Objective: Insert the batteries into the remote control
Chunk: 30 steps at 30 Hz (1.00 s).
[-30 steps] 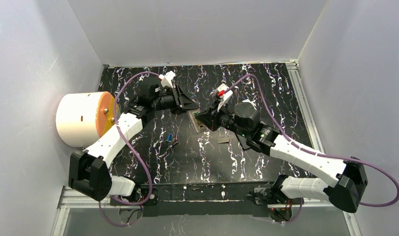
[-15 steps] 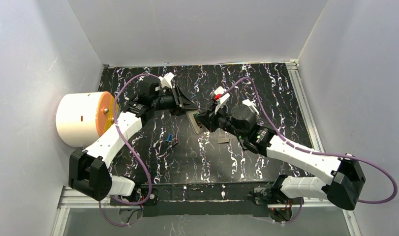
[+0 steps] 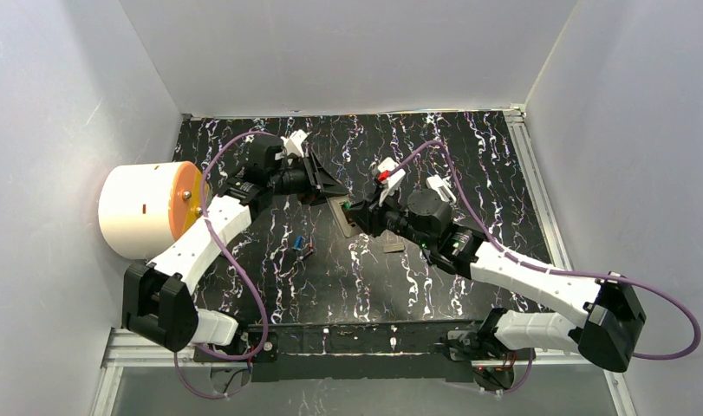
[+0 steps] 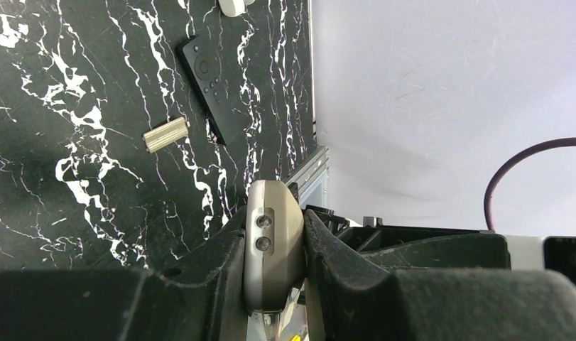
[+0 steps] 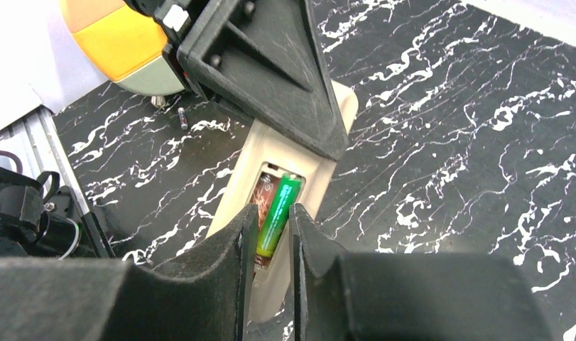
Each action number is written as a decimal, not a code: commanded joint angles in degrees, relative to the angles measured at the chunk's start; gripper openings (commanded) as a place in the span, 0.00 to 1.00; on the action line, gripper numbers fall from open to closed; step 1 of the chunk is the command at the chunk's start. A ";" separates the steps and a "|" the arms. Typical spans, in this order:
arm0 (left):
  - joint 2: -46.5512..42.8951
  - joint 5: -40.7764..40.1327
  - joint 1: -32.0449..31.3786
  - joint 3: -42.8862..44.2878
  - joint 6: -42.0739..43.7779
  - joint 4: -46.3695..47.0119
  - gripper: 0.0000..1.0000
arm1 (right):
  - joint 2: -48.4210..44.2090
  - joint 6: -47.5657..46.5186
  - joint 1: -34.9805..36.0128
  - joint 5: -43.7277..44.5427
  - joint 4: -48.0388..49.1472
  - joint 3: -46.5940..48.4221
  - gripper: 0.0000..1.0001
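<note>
My left gripper is shut on one end of the beige remote control, holding it over the middle of the table. In the right wrist view its back faces up with the compartment uncovered. A green battery lies in the compartment's right slot. My right gripper straddles that battery with the jaws slightly parted, a finger on each side. The slot beside it shows a reddish-brown surface. A blue battery and a dark battery lie together on the table to the left.
A black remote and a small ridged silver piece lie on the marble-patterned table near my right arm. A large white cylinder with an orange face stands at the left edge. White walls enclose the table.
My right arm has shifted a little leftward and down, its gripper staying at the remote. The left arm holds the remote almost unmoved.
</note>
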 commanded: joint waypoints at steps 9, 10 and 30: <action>0.00 2.43 0.18 3.24 0.35 -0.55 0.00 | -2.31 2.13 -0.09 1.80 -2.79 0.94 0.44; 0.06 2.42 0.14 3.26 0.45 -0.61 0.00 | -2.60 2.84 -0.11 1.94 -2.33 1.09 0.46; 0.29 0.74 0.22 3.66 2.39 2.31 0.00 | -6.98 36.21 -0.57 10.34 2.76 1.46 0.91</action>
